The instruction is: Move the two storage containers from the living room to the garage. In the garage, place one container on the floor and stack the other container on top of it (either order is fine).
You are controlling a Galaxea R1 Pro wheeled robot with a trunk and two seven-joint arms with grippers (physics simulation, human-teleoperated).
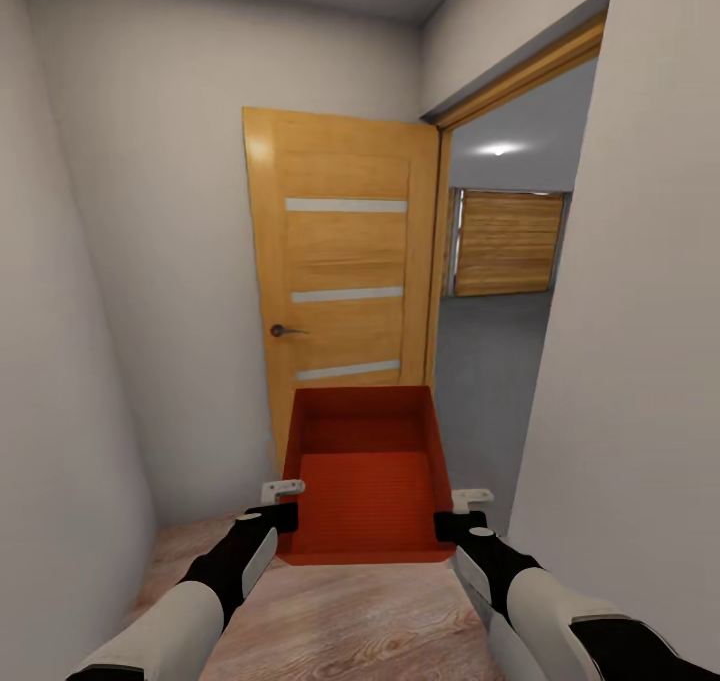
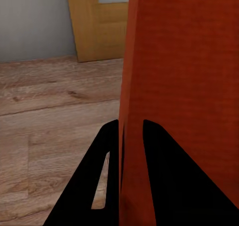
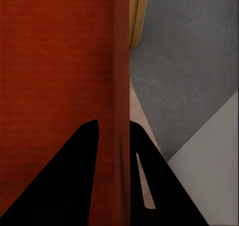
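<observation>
**One bin in hand, short of the garage**

My left gripper point(image 1: 282, 502) and right gripper point(image 1: 458, 513) each pinch a side wall of one orange-red rectangular storage container point(image 1: 362, 481), carried above the light wood-plank floor point(image 1: 340, 626). The open wooden door point(image 1: 345, 271) stands just beyond it; right of that door lies the grey concrete floor point(image 1: 485, 361). I judge nothing is placed yet.

White forearm shells, black wrist joints; left end effector point(image 1: 283, 503), right end effector point(image 1: 456, 514) black to the fingertips.
</observation>
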